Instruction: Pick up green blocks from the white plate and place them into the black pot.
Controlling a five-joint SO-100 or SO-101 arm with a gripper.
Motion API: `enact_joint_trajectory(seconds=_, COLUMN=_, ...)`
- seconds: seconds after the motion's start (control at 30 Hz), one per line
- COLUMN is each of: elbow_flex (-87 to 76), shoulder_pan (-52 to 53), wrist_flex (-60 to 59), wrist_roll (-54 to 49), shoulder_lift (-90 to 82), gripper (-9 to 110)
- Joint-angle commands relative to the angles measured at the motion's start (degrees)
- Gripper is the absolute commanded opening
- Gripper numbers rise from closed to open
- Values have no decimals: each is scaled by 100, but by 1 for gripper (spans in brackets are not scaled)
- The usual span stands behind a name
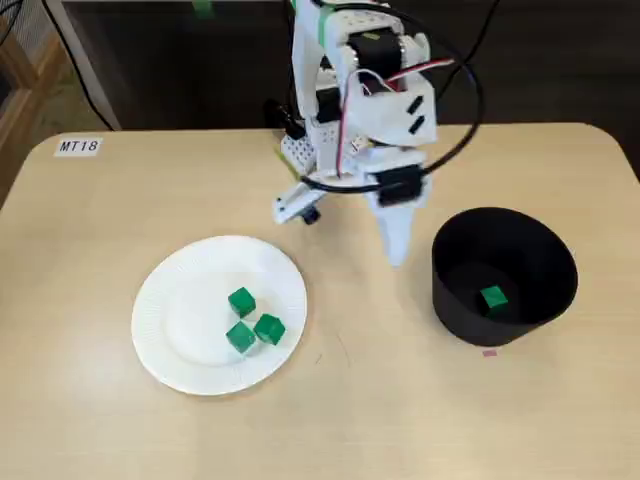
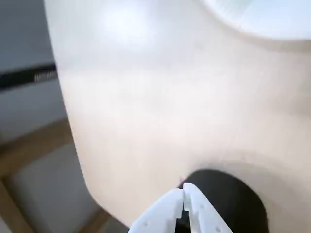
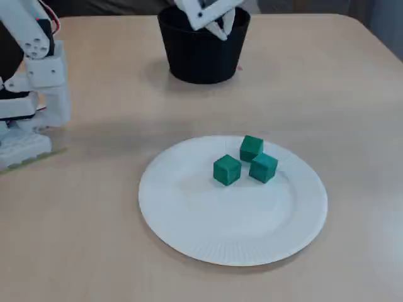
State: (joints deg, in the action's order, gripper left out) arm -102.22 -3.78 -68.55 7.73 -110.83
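Three green blocks lie close together on the white plate. One more green block rests on the floor of the black pot. My white gripper hangs between plate and pot, just left of the pot's rim in a fixed view. Its fingers are pressed together with nothing between them. In the wrist view the pot shows behind the fingertips, and a piece of the plate's rim sits at the top right.
The arm's white base stands at the table's left edge in a fixed view. A label reading MT18 is stuck near the table's far left corner. A small pink mark lies in front of the pot.
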Motion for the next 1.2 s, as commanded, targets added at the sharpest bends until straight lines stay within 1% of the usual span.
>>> enact_joint_trajectory(seconds=0.0, elbow_flex=264, shoulder_pan=773, wrist_flex=-325, wrist_roll=747, shoulder_lift=229, gripper=-2)
enact_joint_trajectory(seconds=0.07, elbow_flex=281, shoulder_pan=1160, wrist_flex=-545, wrist_roll=1151, shoulder_lift=422, gripper=-2)
enact_joint_trajectory(seconds=0.27, elbow_flex=308, shoulder_pan=2127, wrist_flex=-782, wrist_roll=1890, shoulder_lift=659, gripper=-2)
enact_joint_trajectory(seconds=0.4, elbow_flex=316, shoulder_pan=2531, wrist_flex=-923, wrist_roll=2276, shoulder_lift=738, gripper=-2)
enact_joint_trajectory(seconds=0.47, elbow_flex=316, shoulder_pan=2654, wrist_flex=-932, wrist_roll=2303, shoulder_lift=809, gripper=-2)
enact_joint_trajectory(seconds=0.57, elbow_flex=343, shoulder_pan=2786, wrist_flex=-976, wrist_roll=2206, shoulder_lift=967, gripper=-2)
enact_joint_trajectory(seconds=0.63, elbow_flex=501, shoulder_pan=2839, wrist_flex=-1107, wrist_roll=1890, shoulder_lift=1169, gripper=6)
enact_joint_trajectory(seconds=0.7, elbow_flex=905, shoulder_pan=2892, wrist_flex=-1591, wrist_roll=1696, shoulder_lift=1564, gripper=17)
enact_joint_trajectory(seconds=0.73, elbow_flex=1160, shoulder_pan=2900, wrist_flex=-1854, wrist_roll=1485, shoulder_lift=1802, gripper=20)
enact_joint_trajectory(seconds=0.83, elbow_flex=1793, shoulder_pan=2874, wrist_flex=-2276, wrist_roll=1134, shoulder_lift=2496, gripper=18)
enact_joint_trajectory(seconds=1.07, elbow_flex=1854, shoulder_pan=2900, wrist_flex=-2197, wrist_roll=624, shoulder_lift=2742, gripper=27)
enact_joint_trajectory(seconds=1.17, elbow_flex=1854, shoulder_pan=2804, wrist_flex=-2145, wrist_roll=580, shoulder_lift=2874, gripper=29)
